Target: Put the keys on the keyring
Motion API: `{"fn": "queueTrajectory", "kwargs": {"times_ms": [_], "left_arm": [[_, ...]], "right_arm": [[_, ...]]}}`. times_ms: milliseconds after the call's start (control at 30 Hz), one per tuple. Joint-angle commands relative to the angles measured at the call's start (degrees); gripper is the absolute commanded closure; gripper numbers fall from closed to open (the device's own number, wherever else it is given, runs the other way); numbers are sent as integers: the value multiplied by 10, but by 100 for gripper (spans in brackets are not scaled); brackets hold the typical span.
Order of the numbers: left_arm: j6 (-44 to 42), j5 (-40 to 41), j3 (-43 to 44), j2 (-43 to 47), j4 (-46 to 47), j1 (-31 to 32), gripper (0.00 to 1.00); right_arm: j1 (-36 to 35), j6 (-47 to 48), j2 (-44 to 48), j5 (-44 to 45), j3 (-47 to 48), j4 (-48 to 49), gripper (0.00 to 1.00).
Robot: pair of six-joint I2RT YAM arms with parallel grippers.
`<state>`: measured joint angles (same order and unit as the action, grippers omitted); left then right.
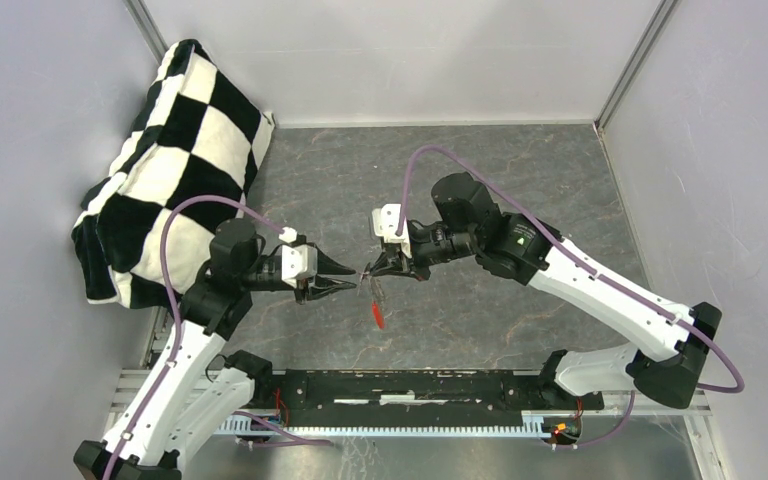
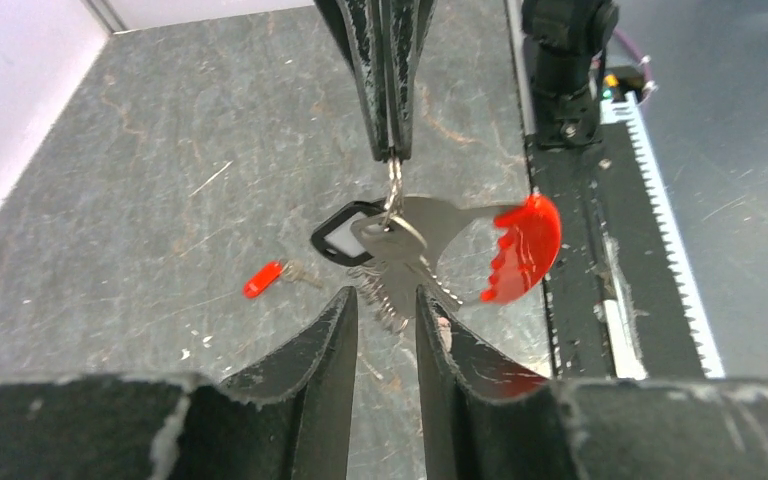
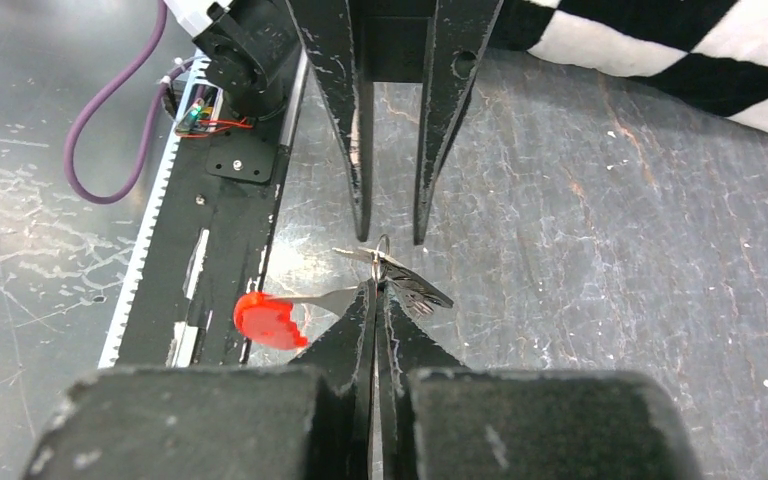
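Left gripper (image 2: pixel 385 300) fills the bottom of its own wrist view, jaws apart and holding nothing, its tips just short of the hanging keyring (image 2: pixel 455 215). Right gripper (image 2: pixel 395 150) comes in from the opposite side, jaws clamped together on the keyring's small wire loop (image 2: pixel 394 185). The bunch dangles in the air above the middle of the tabletop (image 1: pixel 520 160), somewhat toward its near edge. Its red curved band (image 2: pixel 528 245) points toward the black rail (image 2: pixel 580 320). The black-headed key (image 2: pixel 338 237) hangs in the bunch beside plain metal keys (image 2: pixel 390 240). The red-headed key (image 2: pixel 263 279) lies flat on the tabletop, apart from the bunch, on its far-edge side.
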<state>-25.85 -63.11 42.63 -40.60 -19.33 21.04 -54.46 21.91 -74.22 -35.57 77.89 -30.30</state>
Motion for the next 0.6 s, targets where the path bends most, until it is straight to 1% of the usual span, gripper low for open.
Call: {"fn": "queueTrajectory", "kwargs": {"times_ms": [0, 67, 133, 167, 200, 233, 267, 333, 400, 567], "left_arm": [[-92, 39, 21, 15, -28, 1, 66], [-94, 49, 13, 19, -9, 1, 63], [-91, 39, 7, 20, -1, 1, 59], [-88, 23, 5, 18, -1, 1, 57], [-83, 5, 4, 17, -1, 1, 52], [-76, -16, 1, 15, -1, 1, 46], [-68, -36, -1, 11, -1, 1, 43], [-59, -66, -2, 7, -8, 1, 39], [-58, -81, -5, 3, -13, 1, 37], [-83, -74, -10, -9, -14, 1, 38]], "right_arm": [[2, 1, -8, -33, 35, -5, 100], [2, 0, -12, -37, 36, -5, 100], [2, -4, -15, -43, 40, -4, 100], [2, -6, -17, -46, 41, -2, 100], [2, -8, -18, -49, 42, 0, 100], [2, -10, -20, -52, 42, 3, 100], [2, -11, -21, -52, 42, 4, 100], [2, -13, -22, -53, 41, 4, 100], [2, -16, -22, -58, 40, 8, 100], [3, -23, -26, -65, 39, 16, 100]]}}
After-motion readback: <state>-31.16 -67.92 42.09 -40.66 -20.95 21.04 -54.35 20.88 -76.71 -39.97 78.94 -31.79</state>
